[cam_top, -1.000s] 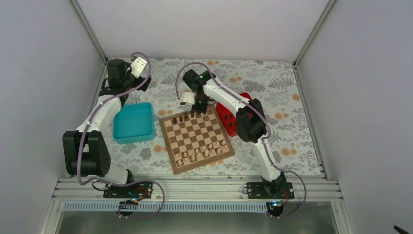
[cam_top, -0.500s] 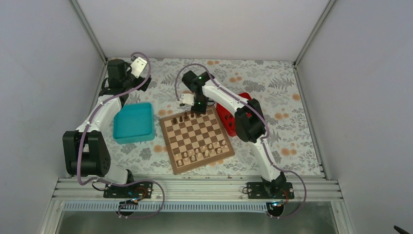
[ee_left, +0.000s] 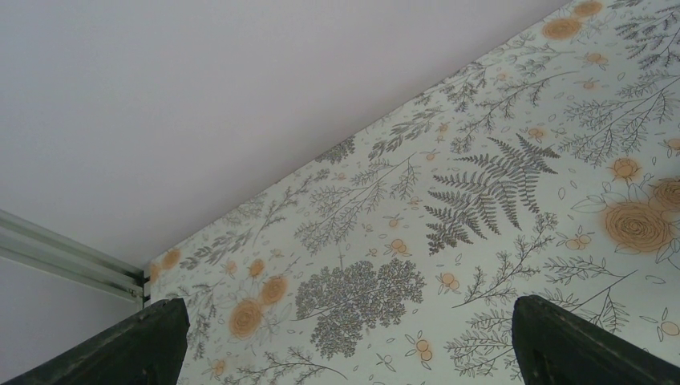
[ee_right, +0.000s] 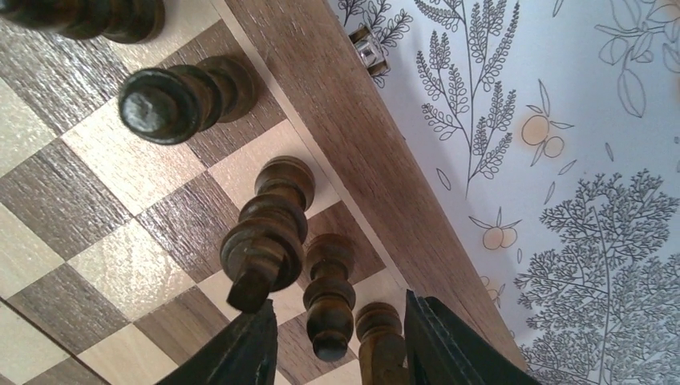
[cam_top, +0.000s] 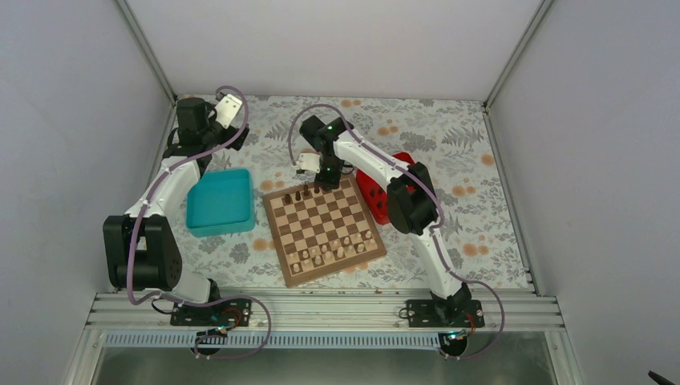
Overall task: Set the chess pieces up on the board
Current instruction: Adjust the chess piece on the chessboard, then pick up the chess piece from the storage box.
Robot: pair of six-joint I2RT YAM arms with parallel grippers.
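**Clerk:** Entry one, the right claw?

**Robot:** My right claw (ee_right: 341, 305): fingers (ee_right: 240, 353) parted, nothing gripped. It hangs low over the dark chess pieces (ee_right: 269, 233) on the far row of the board (ee_right: 345, 136). Two of them stand upright in the gap between my fingers, and others stand just beyond, along the same row. The tan border runs beside that row, with a small metal clasp (ee_right: 367, 50) on its outer edge.

**Clerk:** Entry two, the left?

**Robot:** My left claw (ee_left: 346, 313): fingers wide apart, empty. It is raised above the far left corner of the bench (cam_top: 449, 144), well apart from the board.

**Clerk:** Surface and room?

**Robot:**
- Bench: pale covering printed with ferns and orange flowers.
- Board: mid-bench, turned slightly askew.
- Dark pieces: a few at the far edge, others in the red tray.
- Pale chessmen (cam_top: 333, 250): in the near rows.
- Teal tray (cam_top: 218, 200): just beside the board's left side.
- Red tray (cam_top: 375, 202): at the board's right, partly hidden under my right arm.
- Walls (cam_top: 337, 40): plain white, on three sides.
- Rail (cam_top: 321, 309): aluminium, along the near edge, carrying both my bases.

**Clerk:** Changes against a second ago?

**Robot:** Barely any, seen from overhead. My right arm has scarcely shifted above the far row. The left arm, both trays and every piece on the board stand as they did.
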